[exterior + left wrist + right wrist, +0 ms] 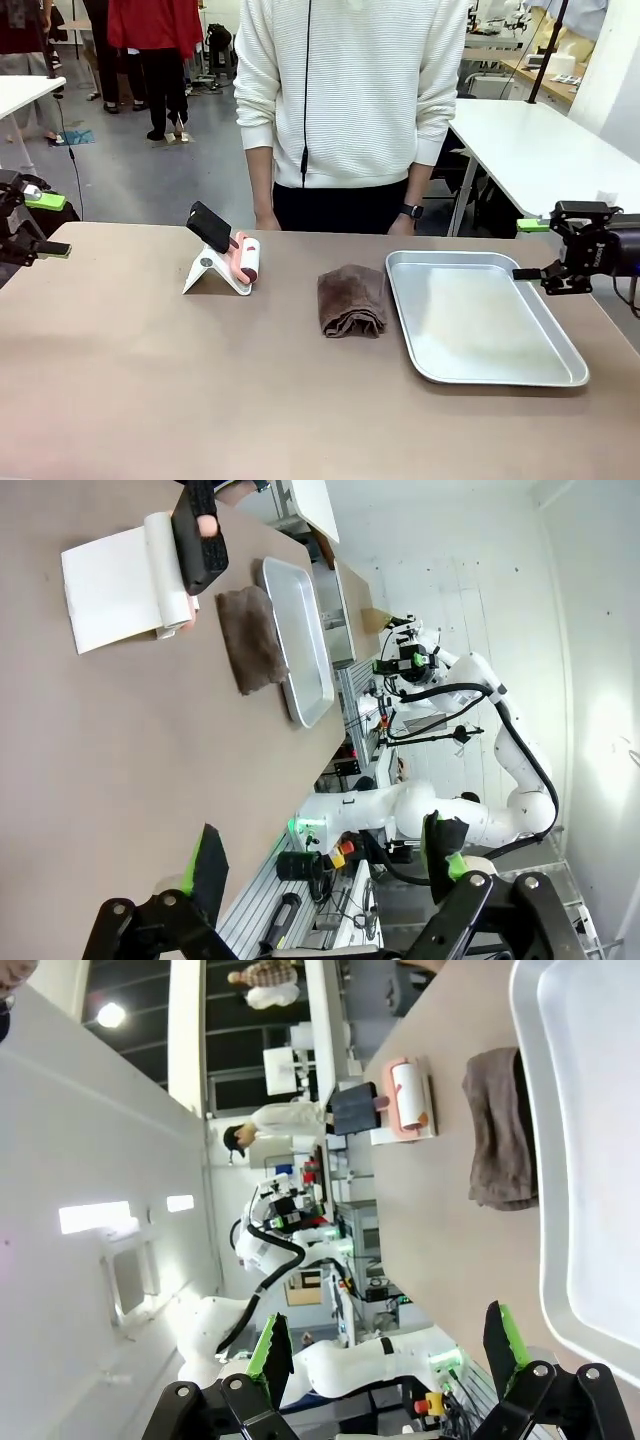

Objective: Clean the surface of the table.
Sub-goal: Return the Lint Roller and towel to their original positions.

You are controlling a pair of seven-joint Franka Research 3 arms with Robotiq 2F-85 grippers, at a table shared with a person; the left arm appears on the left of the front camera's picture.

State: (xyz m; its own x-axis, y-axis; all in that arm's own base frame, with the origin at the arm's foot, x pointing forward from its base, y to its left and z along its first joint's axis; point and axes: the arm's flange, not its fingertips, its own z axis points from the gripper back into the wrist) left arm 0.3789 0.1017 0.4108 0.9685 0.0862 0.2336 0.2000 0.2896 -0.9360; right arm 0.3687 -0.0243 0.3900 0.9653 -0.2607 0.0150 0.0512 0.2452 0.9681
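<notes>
Two grippers held off the table (pixel 150 400) at its two ends, both spread apart and gripping nothing. Left gripper (pixel 30 225) at the left edge of the front view, just off the table's far-left corner, green pads showing; in its own wrist view (pixel 320 865), fingers wide apart with the table edge running between them. Right gripper (pixel 555 250) at the right edge, beside the far-right side of the metal tray (pixel 480 370) and not touching it; in its wrist view (pixel 385 1345), fingers likewise wide apart above the table's end.

Taupe-brown table spanning the whole near part of the front view. Near its middle, a folded brown cloth (pixel 352 302), just left of the tray and up against it. Farther left, a lint roller (pixel 245 260) with a pink handle resting on a white stand (pixel 210 272), with a black block (pixel 208 226) at its top. Standing at the far side, a person in a white sweater (pixel 350 90), hands (pixel 267 221) down at the table's far edge.
</notes>
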